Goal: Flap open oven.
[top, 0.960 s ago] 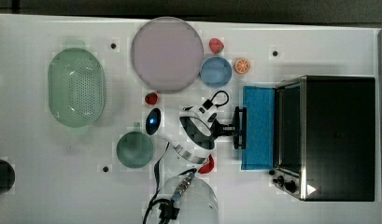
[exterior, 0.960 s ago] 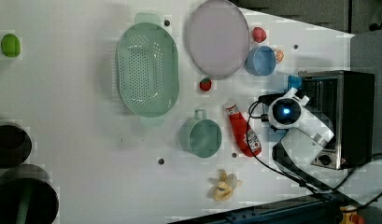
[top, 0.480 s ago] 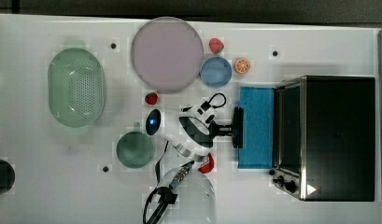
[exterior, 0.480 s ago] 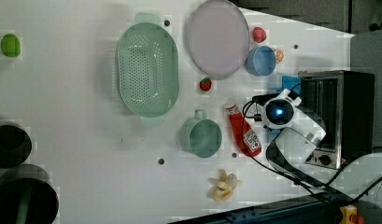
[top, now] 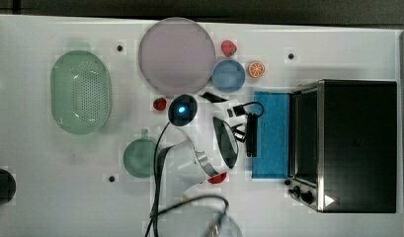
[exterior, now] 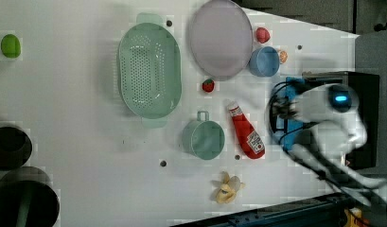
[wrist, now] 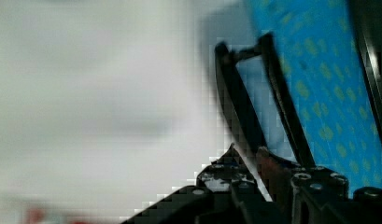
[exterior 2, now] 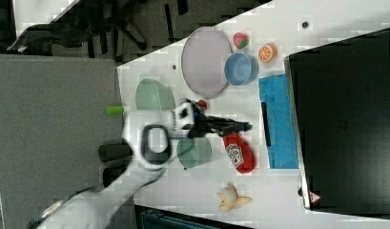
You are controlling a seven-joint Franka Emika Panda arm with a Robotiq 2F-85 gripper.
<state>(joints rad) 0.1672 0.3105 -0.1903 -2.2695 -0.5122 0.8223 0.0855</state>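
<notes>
Hand: the gripper sits at the end of the white arm, level with the middle of the oven door in the top view; it also shows in the right view and the wrist view
Hand state: narrowly set; I cannot tell whether it has hold of the handle or merely sits beside it
Oven: the oven stands beyond the hand, on the top view's right, with its black top facing the camera and its two knobs at the corner towards the top view's bottom
Door: the door is flapped down above the table, a blue pane between the hand and the oven body
Handle: the handle is a dark bar along the door's free edge, at the hand; in the wrist view it runs away from the hand over the blue pane
Behind the hand: a ketchup bottle and a green mug lie on the side away from the oven
Off to one side: a blue bowl and a large plate are near, towards the top view's top
Farther off: a green colander is well apart from the hand, on the top view's left
</notes>
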